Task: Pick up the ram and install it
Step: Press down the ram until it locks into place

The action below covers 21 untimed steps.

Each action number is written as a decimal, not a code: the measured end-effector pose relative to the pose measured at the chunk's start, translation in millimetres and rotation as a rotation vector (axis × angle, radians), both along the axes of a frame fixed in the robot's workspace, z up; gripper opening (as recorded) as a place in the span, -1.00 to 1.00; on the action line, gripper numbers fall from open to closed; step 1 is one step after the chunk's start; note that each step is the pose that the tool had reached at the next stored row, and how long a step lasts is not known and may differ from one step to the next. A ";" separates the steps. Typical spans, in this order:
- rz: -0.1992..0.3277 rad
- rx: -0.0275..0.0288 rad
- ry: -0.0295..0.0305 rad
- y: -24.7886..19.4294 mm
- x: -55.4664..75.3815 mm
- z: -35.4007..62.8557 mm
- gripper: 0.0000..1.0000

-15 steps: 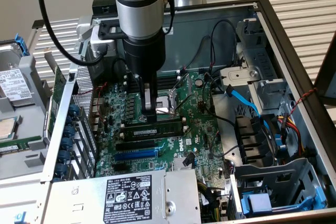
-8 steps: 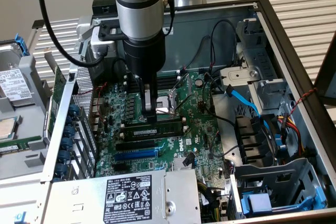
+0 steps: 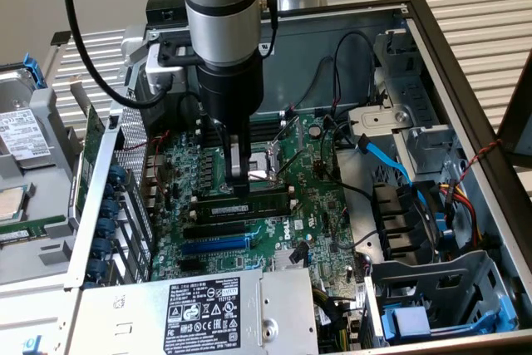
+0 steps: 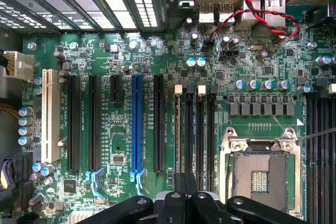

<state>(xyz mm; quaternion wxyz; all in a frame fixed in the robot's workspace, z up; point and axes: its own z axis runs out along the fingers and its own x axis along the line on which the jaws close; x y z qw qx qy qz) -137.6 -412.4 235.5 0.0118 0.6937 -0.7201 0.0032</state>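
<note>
- Gripper (image 3: 239,182) closed, tip pressing down on ram (image 3: 249,203).
- Ram sits in black memory slot beside CPU socket (image 3: 268,158), directly under gripper.
- Ram's long axis runs left–right in ext. view; gripper near its middle.

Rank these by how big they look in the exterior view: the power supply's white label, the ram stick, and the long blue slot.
1. The white label, though it sits nearest the camera, which inflates it.
2 and 3. The ram and the long blue slot look about equally long and narrow; too close to rank.
</note>
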 end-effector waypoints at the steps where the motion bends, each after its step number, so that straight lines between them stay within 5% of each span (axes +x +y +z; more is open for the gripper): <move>1: 0.000 -0.0001 0.0001 0.0 0.0 -0.1 -0.80; 21: 0.000 0.0001 -0.0001 -0.1 0.0 -4.7 -0.80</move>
